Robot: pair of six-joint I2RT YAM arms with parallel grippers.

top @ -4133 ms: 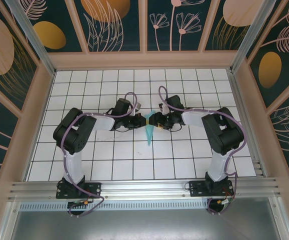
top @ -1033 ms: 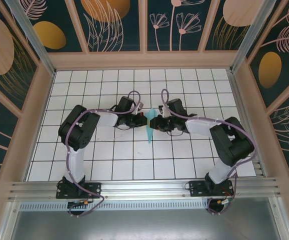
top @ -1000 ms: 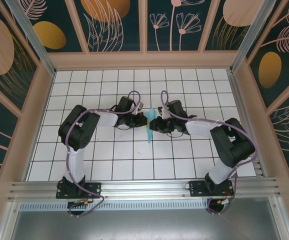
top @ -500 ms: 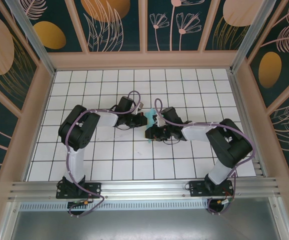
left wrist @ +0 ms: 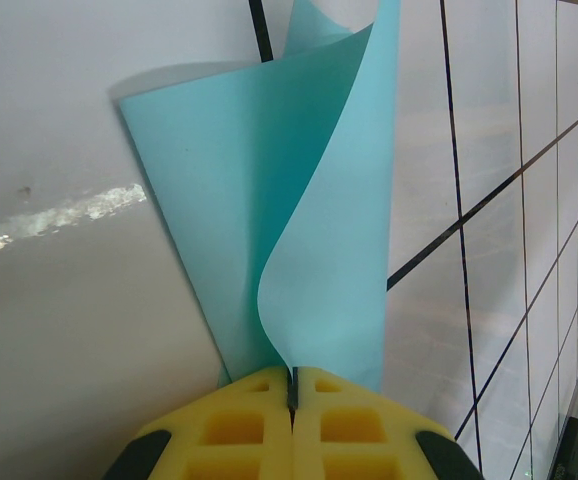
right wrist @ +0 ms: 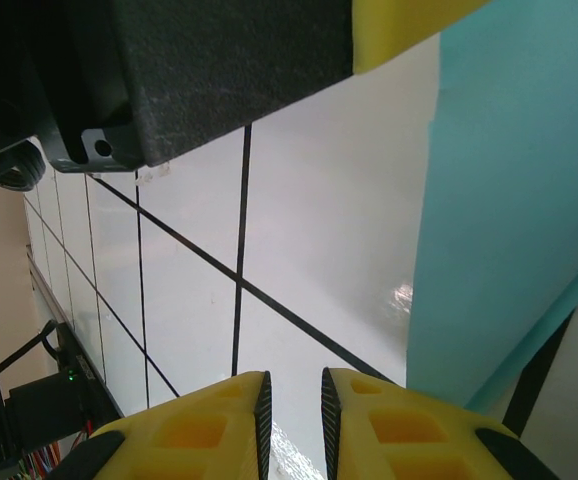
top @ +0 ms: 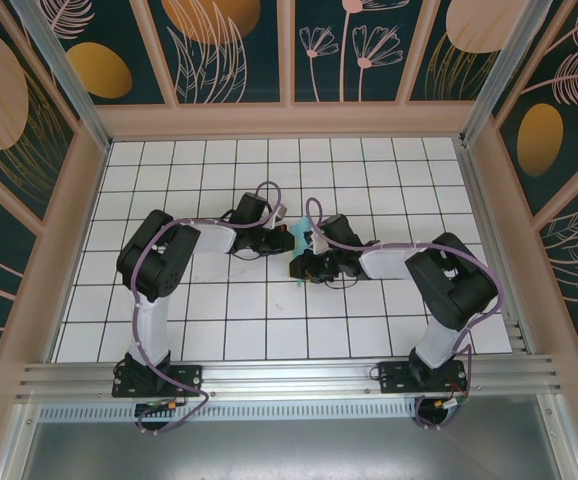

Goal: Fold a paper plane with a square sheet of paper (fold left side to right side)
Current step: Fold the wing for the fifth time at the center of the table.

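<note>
The square sheet of paper [left wrist: 269, 200] is folded into a narrow light-turquoise shape, with one layer curling up off the white grid table. My left gripper [left wrist: 292, 372] is shut on that raised layer's edge, its yellow pads pressed together. From above, the left gripper [top: 289, 240] holds the paper's far end and the pointed tip [top: 298, 282] lies toward the near side. My right gripper [right wrist: 289, 378] hovers low over bare table just left of the paper [right wrist: 519, 200], with a narrow gap between its fingers and nothing in it. In the top view the right gripper [top: 298, 268] sits beside the paper's lower part.
The left gripper's black body [right wrist: 219, 70] is close beside the right gripper. The white grid table [top: 219, 310] has free tiles all around the two grippers. Patterned walls [top: 289, 60] enclose the table on three sides.
The right gripper has moved toward the near side along the paper, and its arm has bent in. The left gripper has moved down slightly and closed on the paper.
</note>
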